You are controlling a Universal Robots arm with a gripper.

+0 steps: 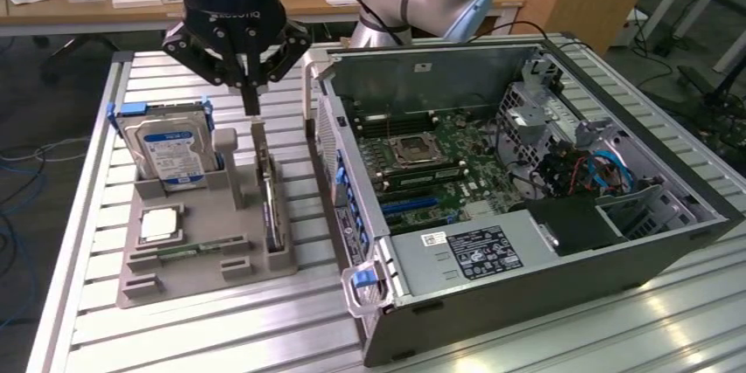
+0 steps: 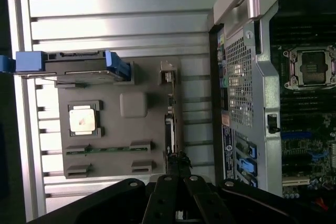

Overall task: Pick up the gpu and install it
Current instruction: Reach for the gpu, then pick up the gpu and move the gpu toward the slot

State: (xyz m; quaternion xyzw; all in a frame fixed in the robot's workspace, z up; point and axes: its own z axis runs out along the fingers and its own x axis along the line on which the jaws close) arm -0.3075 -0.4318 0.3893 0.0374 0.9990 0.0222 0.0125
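Observation:
The gpu stands on its long edge in a slot of the grey holder tray, its greyish metal bracket end at the far side. My gripper hangs above the nearer part of the card, away from that bracket end, with its fingers shut to a point just over the card's top. Whether the tips touch the card I cannot tell. In the wrist view the gpu shows edge-on in the tray, and my shut gripper overlaps its near end.
A blue-labelled hard drive stands upright in the tray beside the gpu, with a CPU chip and a green memory stick lying nearby. The open computer case with its motherboard lies on the exterior view's right.

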